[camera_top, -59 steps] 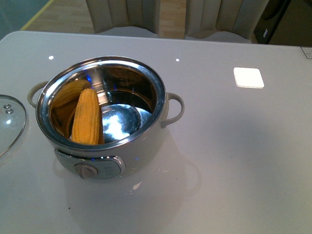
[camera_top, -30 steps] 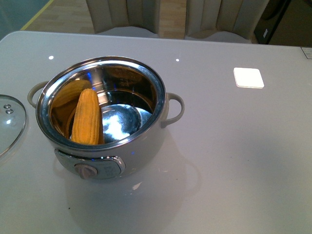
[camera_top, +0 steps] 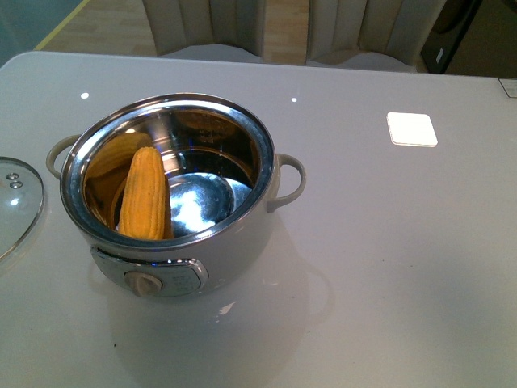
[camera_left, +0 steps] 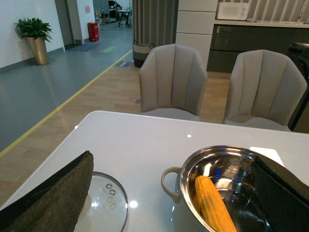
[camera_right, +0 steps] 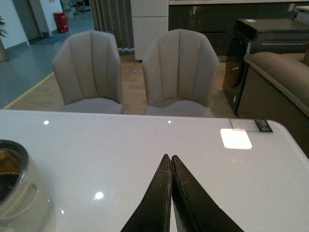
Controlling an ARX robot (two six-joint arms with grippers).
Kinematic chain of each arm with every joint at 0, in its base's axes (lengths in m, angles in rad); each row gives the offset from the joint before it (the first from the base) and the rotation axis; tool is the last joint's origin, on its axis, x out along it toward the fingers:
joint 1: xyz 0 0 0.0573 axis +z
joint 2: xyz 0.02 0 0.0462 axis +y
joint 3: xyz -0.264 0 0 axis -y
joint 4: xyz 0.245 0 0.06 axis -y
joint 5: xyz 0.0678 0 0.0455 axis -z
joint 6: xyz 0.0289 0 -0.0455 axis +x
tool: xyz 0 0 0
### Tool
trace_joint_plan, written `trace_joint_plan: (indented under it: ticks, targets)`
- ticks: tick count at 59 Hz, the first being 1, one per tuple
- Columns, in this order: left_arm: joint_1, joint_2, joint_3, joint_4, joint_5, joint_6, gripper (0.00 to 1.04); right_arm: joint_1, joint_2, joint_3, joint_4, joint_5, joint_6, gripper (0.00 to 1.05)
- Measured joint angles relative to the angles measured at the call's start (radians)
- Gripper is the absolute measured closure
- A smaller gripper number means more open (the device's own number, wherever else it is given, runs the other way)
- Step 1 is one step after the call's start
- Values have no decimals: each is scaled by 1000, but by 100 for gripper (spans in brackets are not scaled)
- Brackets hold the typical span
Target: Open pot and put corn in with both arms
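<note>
Nothing shifts between pictures: the corn cob [camera_top: 144,194] stays at 9 o'clock inside the open pot [camera_top: 242,234], glass lid [camera_top: 14,202] off on the bench [camera_top: 388,267], left claw [camera_left: 169,193] spread, right claw [camera_right: 171,164] pressed together, so the task looks done.

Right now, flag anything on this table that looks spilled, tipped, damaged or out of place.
Nothing stands out. The pot sits upright with its lid off; the corn leans inside against the steel wall, and the orange shape beside it is only its reflection. The glass lid lies flat on the table beside the pot. No spill shows.
</note>
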Motion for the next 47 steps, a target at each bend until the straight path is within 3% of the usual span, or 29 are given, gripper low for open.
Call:
trace_joint_plan:
  ticks: [47]
  targets:
    - [0, 0, 0, 0, 0, 0, 7, 0, -329, 0, -320, 0, 0, 103]
